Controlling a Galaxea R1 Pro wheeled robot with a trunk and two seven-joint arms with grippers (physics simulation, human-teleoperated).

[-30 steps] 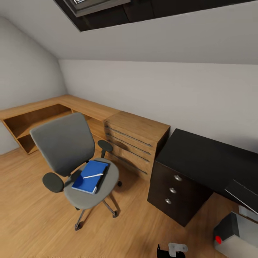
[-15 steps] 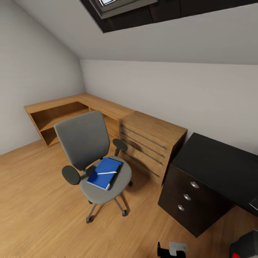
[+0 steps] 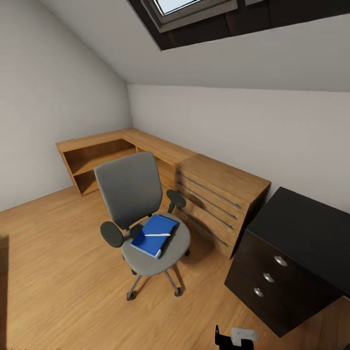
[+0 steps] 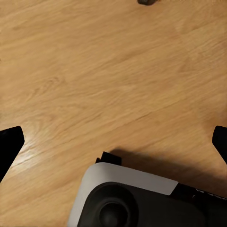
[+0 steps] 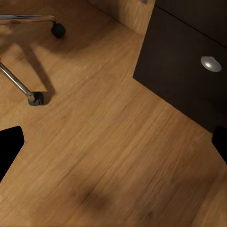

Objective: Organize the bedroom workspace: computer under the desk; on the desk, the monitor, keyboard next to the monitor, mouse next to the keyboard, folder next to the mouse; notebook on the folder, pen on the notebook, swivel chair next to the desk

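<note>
Two grippers: each wrist view has dark fingertips at its opposite edges, set wide apart with nothing between them.
Left gripper [image 4: 113, 142]: faces down at bare wood floor [image 4: 104, 71]; a rounded grey-and-black part of the robot's own body [image 4: 132, 198] sits under it.
Right gripper [image 5: 113, 142]: faces down at floor just beside the desk's drawer unit, with chair wheels off to one side.
Chair [image 3: 141, 214]: stands on the floor, apart from the desk; grey cloth seat and tall back, black oval armrests, chrome star base on small dark wheels [image 5: 58, 30].
Folder [image 3: 154, 236]: flat bright blue rectangle lying on the chair seat.
Notebook [image 3: 170, 238]: thin dark edge peeking from under the folder's far side.
Pen [image 3: 157, 235]: slim white stick lying across the top of the folder.
Desk [image 3: 301, 233]: matte black top at the right of the head view, over a black unit with three round silver knobs [image 3: 280, 261].
Chest [image 3: 218, 199]: light wood with long dark handles, between chair and desk, against the white wall.
Shelf [image 3: 102, 155]: low wooden L-shaped run in the corner.
Skylight [image 3: 189, 9]: dark frame in the sloped ceiling.
</note>
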